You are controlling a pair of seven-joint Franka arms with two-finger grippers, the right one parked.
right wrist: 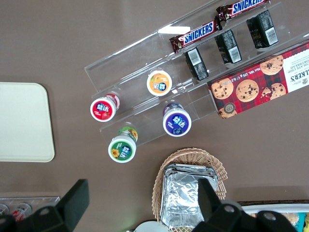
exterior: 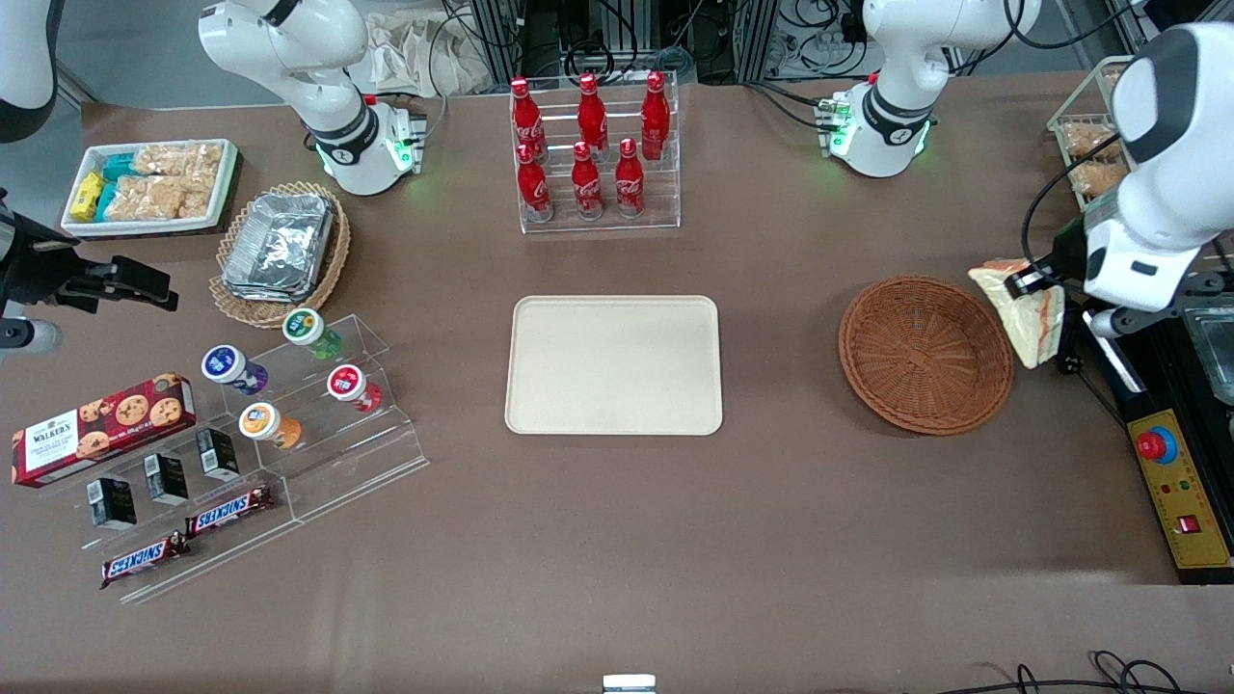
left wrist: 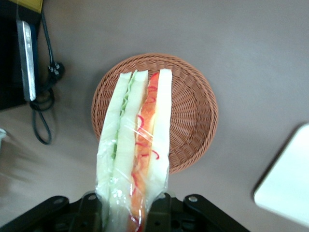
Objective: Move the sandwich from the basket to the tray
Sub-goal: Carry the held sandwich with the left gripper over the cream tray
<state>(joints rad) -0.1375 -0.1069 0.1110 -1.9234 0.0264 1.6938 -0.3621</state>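
The sandwich (exterior: 1028,310), a plastic-wrapped wedge of white bread with orange and green filling (left wrist: 137,150), hangs in the air, and my left gripper (exterior: 1030,280) is shut on it at the working arm's end of the table. It hovers just past the rim of the reddish-brown wicker basket (exterior: 924,353), which holds nothing. In the left wrist view the black fingers (left wrist: 161,212) squeeze the wrapped sandwich, with the basket (left wrist: 193,113) below it. The cream tray (exterior: 614,364) lies flat at mid-table with nothing on it; one corner (left wrist: 286,181) of it shows in the wrist view.
A rack of red cola bottles (exterior: 590,149) stands farther from the front camera than the tray. A control box with a red button (exterior: 1176,482) and cables (left wrist: 43,121) lie beside the basket. Snack shelves (exterior: 241,453), a tan foil-tray basket (exterior: 280,253) and a white snack tray (exterior: 149,185) sit toward the parked arm's end.
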